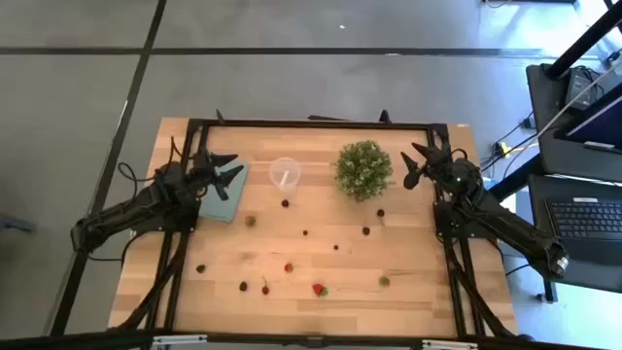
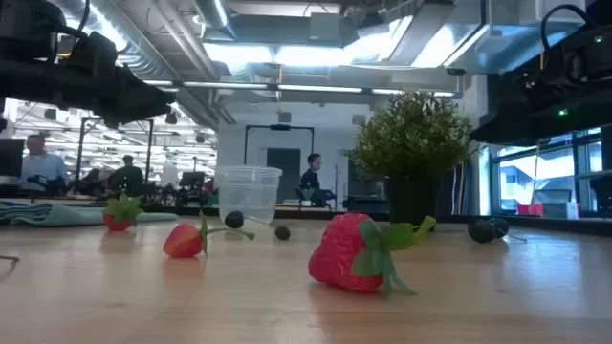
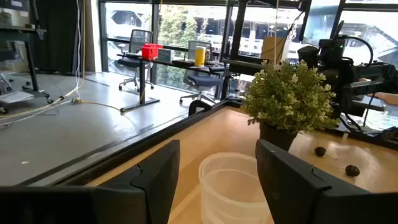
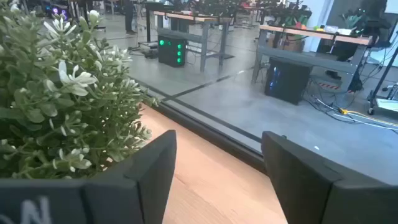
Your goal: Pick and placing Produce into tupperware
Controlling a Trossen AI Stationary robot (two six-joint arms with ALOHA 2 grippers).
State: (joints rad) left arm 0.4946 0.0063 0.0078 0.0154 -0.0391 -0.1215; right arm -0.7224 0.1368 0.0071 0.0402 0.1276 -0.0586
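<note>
Clear plastic cup stands empty at the back of the table, fruit pieces lie scattered in front, untouched, and both the left gripper and right gripper hover spread, holding nothing, so everything remains.

Tupperware left of plant, produce scattered on table before both.

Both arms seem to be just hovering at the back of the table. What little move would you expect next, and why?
Probably the left claw, open and empty, dips toward the small dark berry just in front of the small round clear plastic cup. The cup looks empty, the fruit pieces all lie loose on the wooden table, and that berry seems nearest. The right claw waits open beside the bushy green plant.
</note>
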